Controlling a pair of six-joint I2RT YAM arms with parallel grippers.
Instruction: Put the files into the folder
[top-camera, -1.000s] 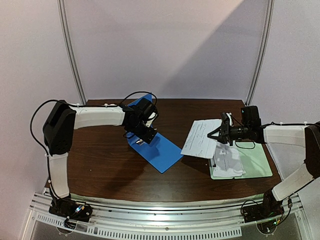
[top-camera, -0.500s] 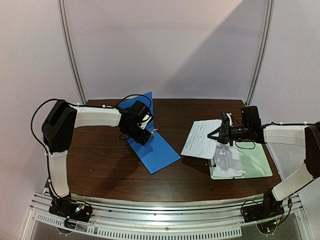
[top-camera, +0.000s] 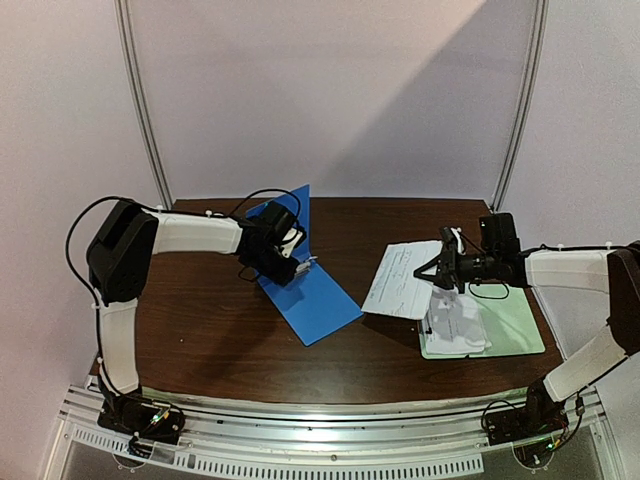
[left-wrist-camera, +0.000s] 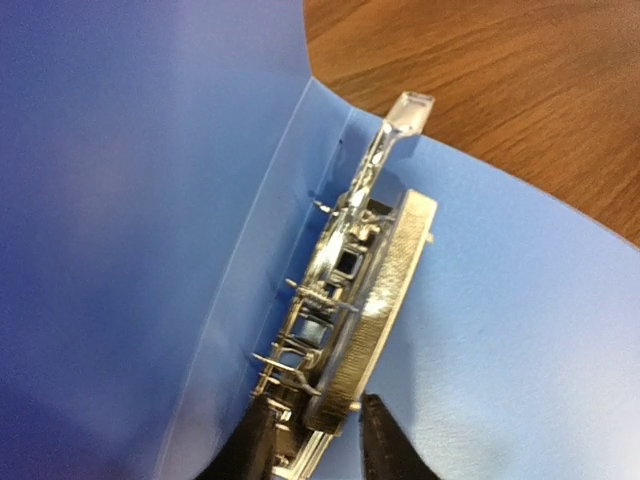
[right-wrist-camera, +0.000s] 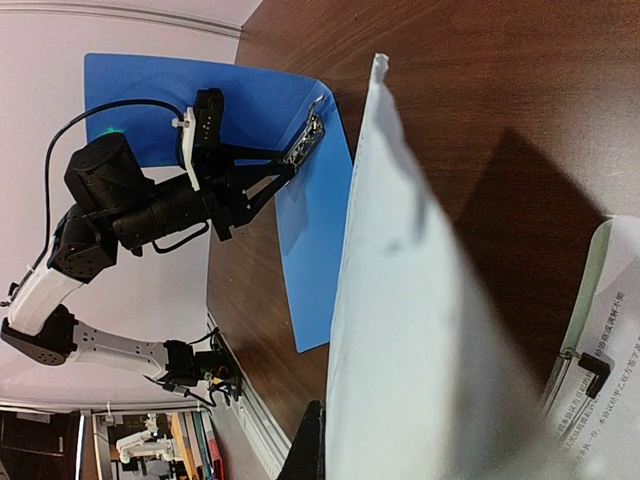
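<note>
The bright blue thin plastic folder lies open on the dark brown wooden table, left of the middle. Its far cover stands up. The left gripper has its two fingers almost together, one on each side of the near end of the shiny metal clip inside the folder. They look to be pinching it.

The right gripper is squeezed tight on the edge of one white paper sheet. It holds the sheet up off the table, just right of the folder. The other white paper sheet lies on the pale green clipboard at the right, under the right arm.

I think the paper is very light, thin and floppy. Held by one edge, it will likely bend and flap, so it should go in low and slow. The sheet lying flat looks hard to pick up, and a free edge or corner is the best place to grab it. The folder cover looks thin and bendy and could flop shut. The plastic may slide on the wood. The hard metal clip is a good place to hold.
</note>
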